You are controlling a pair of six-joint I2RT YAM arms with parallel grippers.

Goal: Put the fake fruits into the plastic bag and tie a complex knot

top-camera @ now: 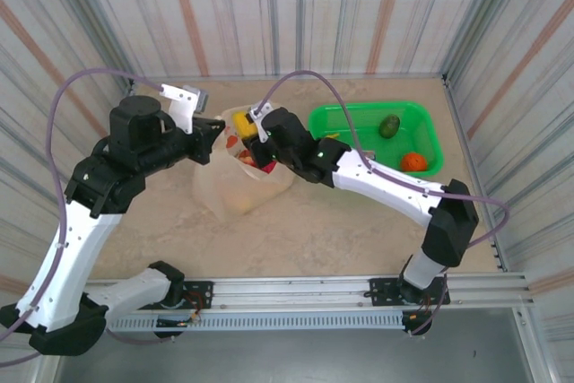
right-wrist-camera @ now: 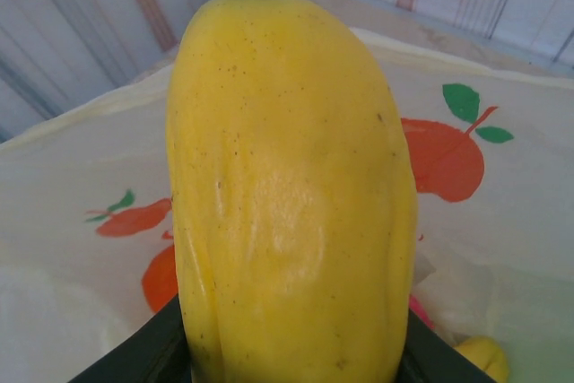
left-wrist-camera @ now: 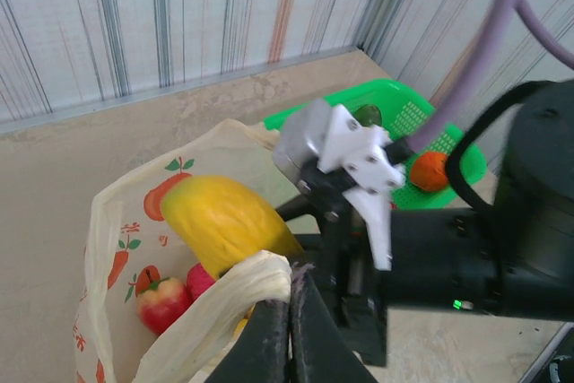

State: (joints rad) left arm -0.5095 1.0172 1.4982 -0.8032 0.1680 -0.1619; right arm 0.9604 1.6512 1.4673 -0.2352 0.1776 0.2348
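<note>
The pale plastic bag (top-camera: 235, 187) stands open in the middle of the table, printed with orange fruit marks (right-wrist-camera: 444, 154). My left gripper (left-wrist-camera: 291, 291) is shut on one bag handle (left-wrist-camera: 224, 298) and holds it up at the bag's left rim (top-camera: 213, 134). My right gripper (right-wrist-camera: 291, 361) is shut on a large yellow mango (right-wrist-camera: 287, 195) that hangs over the bag's mouth (top-camera: 242, 123). Inside the bag lie a red apple (left-wrist-camera: 163, 304), a pink fruit (left-wrist-camera: 202, 277) and a small yellow fruit (right-wrist-camera: 480, 356).
A green basket (top-camera: 359, 112) sits at the back right and holds a dark avocado (top-camera: 388, 125) and an orange (top-camera: 413, 161). Striped walls close in the table on three sides. The right arm (top-camera: 386, 186) reaches across from the right.
</note>
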